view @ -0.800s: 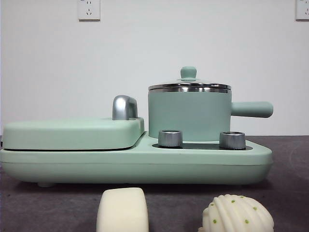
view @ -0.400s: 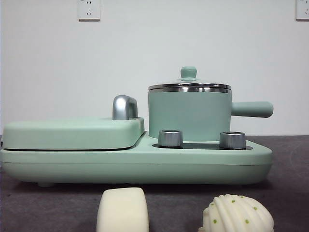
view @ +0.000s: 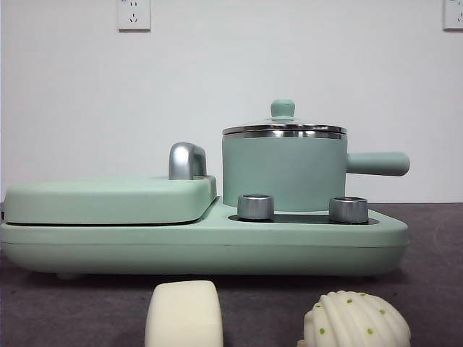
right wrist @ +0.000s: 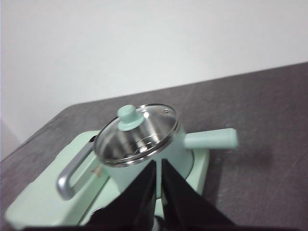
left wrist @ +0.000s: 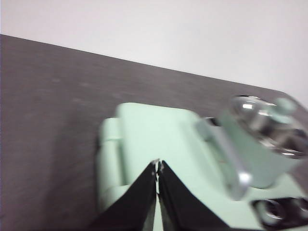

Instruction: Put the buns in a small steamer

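Left hand (left wrist: 157,166), right hand (right wrist: 159,163) closed

The lidded pot (view: 283,170) sits on the cooker (view: 202,246); two buns (view: 184,314) (view: 355,322) lie at the desk's near edge.

Plain white wall (view: 217,79) behind; two power sockets (view: 134,14) high up; dark grey tabletop (view: 87,307) below.

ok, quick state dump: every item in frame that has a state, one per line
small steamer: upright on the cooker base, nothing visible inside through the glass
glass lid: on the steamer, closed
grill plate: lid shut flat
smooth bun: on the table in front of the base, untouched
ridged bun: on the table, apart from the smooth bun
left gripper: jaws shut, empty
right gripper: jaws shut, empty
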